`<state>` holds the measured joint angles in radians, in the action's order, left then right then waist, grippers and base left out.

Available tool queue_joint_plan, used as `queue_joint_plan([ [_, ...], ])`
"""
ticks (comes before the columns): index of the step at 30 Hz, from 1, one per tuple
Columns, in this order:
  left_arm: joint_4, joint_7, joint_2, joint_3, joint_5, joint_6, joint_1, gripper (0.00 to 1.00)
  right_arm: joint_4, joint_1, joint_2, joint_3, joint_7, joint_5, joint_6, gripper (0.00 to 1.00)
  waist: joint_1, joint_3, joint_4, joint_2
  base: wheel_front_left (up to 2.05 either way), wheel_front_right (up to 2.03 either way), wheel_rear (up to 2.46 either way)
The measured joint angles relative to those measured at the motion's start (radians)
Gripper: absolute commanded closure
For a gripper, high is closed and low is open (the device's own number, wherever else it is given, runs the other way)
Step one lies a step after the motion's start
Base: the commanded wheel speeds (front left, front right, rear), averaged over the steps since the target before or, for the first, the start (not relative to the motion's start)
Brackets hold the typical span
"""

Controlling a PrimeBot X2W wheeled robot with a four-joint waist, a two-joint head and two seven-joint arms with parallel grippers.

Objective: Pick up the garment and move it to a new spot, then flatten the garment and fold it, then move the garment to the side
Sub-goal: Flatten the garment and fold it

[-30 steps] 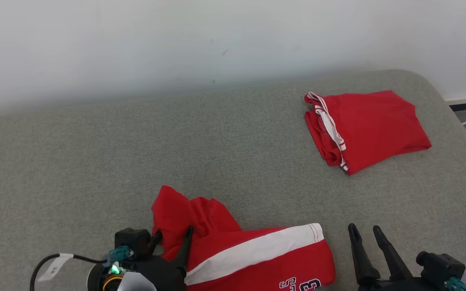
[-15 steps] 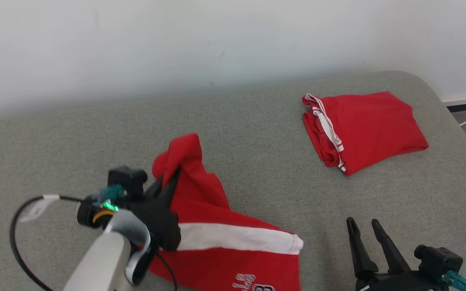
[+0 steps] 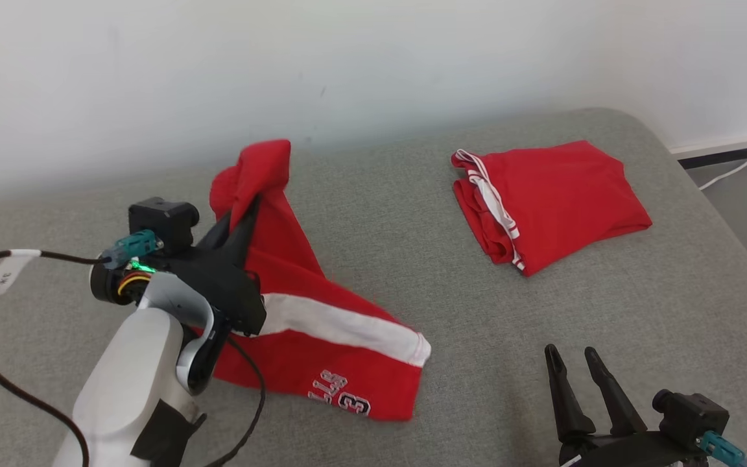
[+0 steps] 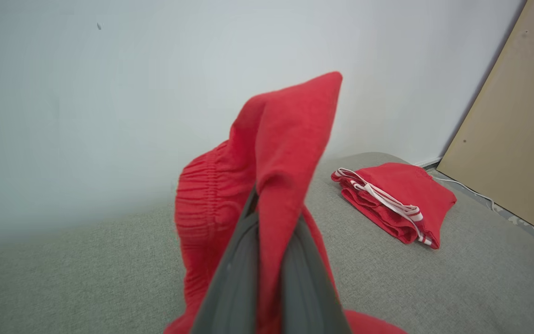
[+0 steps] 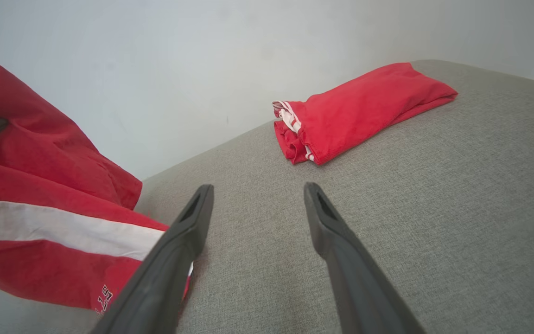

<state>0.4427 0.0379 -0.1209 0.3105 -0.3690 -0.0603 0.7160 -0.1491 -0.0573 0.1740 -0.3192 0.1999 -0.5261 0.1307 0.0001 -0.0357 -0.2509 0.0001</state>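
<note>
The garment (image 3: 321, 324) is a pair of red shorts with a white side stripe and white lettering. Its waistband end is lifted off the grey cushion while the lower part still drags on it. My left gripper (image 3: 247, 211) is shut on the garment's elastic edge (image 4: 276, 176), and red cloth rises above the fingertips. At the lower right, my right gripper (image 3: 571, 357) is open and holds nothing, hovering low over the cushion. In the right wrist view the open gripper (image 5: 257, 190) has the hanging garment (image 5: 40, 204) to its left.
A second red garment (image 3: 548, 198), folded, lies at the cushion's back right (image 5: 355, 109) (image 4: 397, 204). The grey cushion (image 3: 412, 194) ends in a rounded right edge with floor and a white cable (image 3: 736, 165) beyond. A white wall runs behind. A tan board (image 4: 508, 139) leans at right.
My left gripper closed on the garment's edge and lifted it up and away toward the back left, dragging the shorts along the cushion. The head view also shifted. The right gripper stayed open.
</note>
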Motion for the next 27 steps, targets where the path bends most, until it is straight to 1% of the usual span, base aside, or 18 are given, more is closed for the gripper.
queue_joint_plan([
  [7, 0.050, -0.048, 0.001, -0.003, -0.002, 0.001, 0.019, 1.00, -0.012, 0.001, -0.001, 0.000, 0.009, 0.000, 0.000, 0.00, 0.0000, 0.005, -0.008, 0.0000, 0.00, 0.00, 0.00],
  [8, 0.064, -0.049, 0.001, -0.001, -0.003, 0.001, 0.015, 0.94, -0.014, 0.001, -0.002, -0.001, 0.008, 0.000, 0.000, 0.00, 0.0000, 0.005, -0.007, 0.0000, 0.00, 0.00, 0.00],
  [9, 0.075, -0.052, -0.001, 0.002, -0.003, 0.001, 0.004, 0.70, -0.017, 0.001, -0.003, -0.003, 0.008, 0.000, 0.000, 0.00, 0.0000, 0.004, -0.004, 0.0000, 0.00, 0.00, 0.00],
  [10, 0.088, -0.060, -0.002, 0.007, -0.002, 0.001, -0.006, 0.15, -0.020, 0.001, -0.004, -0.004, 0.008, 0.000, 0.000, 0.00, 0.0000, 0.004, -0.002, 0.0000, 0.00, 0.00, 0.00],
  [11, 0.100, -0.071, -0.001, 0.008, -0.002, 0.001, -0.016, 0.00, -0.021, 0.001, -0.005, -0.005, 0.007, 0.000, 0.000, 0.00, 0.0000, 0.003, 0.001, 0.0000, 0.00, 0.00, 0.00],
  [14, 0.123, -0.106, -0.001, 0.014, 0.000, 0.002, -0.036, 0.00, -0.025, 0.001, -0.006, -0.007, 0.007, 0.000, 0.000, 0.00, 0.0000, 0.001, 0.013, 0.0000, 0.00, 0.00, 0.00],
  [19, 0.131, -0.164, 0.010, 0.016, -0.008, 0.017, -0.081, 0.00, -0.026, 0.001, -0.006, 0.003, 0.007, 0.001, 0.000, 0.00, 0.0000, -0.004, 0.045, 0.0000, 0.00, 0.00, 0.00],
  [23, 0.127, -0.182, 0.017, 0.020, -0.009, 0.027, -0.107, 0.00, -0.026, 0.006, -0.006, 0.010, 0.008, 0.002, 0.000, 0.00, 0.0000, -0.006, 0.069, 0.0000, 0.00, 0.00, 0.00],
  [27, 0.089, -0.207, 0.024, 0.019, -0.019, 0.045, -0.151, 0.00, -0.021, 0.013, -0.009, 0.021, 0.008, 0.005, 0.000, 0.00, -0.0002, -0.006, 0.091, 0.0000, 0.00, 0.00, 0.00],
])
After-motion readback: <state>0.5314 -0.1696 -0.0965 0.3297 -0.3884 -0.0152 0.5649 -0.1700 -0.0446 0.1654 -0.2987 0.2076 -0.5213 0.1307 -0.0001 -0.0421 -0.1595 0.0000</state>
